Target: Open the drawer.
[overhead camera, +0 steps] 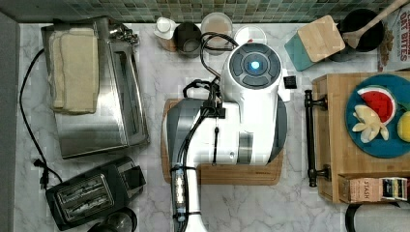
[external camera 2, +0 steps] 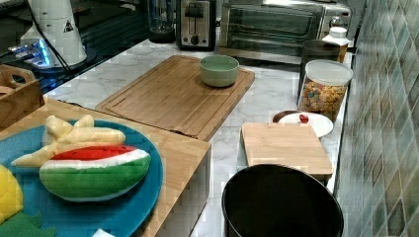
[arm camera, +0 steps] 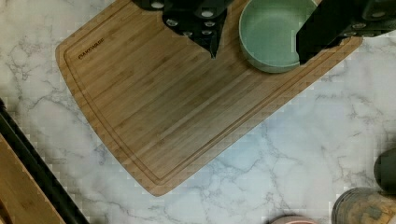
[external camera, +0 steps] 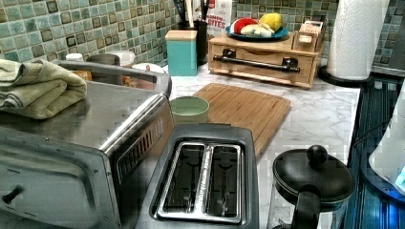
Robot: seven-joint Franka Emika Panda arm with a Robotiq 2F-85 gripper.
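Below the gripper (arm camera: 257, 51) lies the cutting board (arm camera: 173, 102), with the jaws spread apart and nothing between them; one finger (arm camera: 212, 39) hangs over bare wood, the other (arm camera: 322, 32) over the rim of the green bowl (arm camera: 273, 35) at the board's corner. Well off to one side of the jaws, across a strip of marble counter (arm camera: 289, 158), sits the drawer (external camera: 260, 59), fully shut in its bamboo box. Its black bar handle (overhead camera: 310, 140) faces the board; no contact with the fingers. On top of the box rests a blue plate (overhead camera: 374, 145) carrying toy fruit. Arm body (overhead camera: 241, 111) covers most of the board in the top view.
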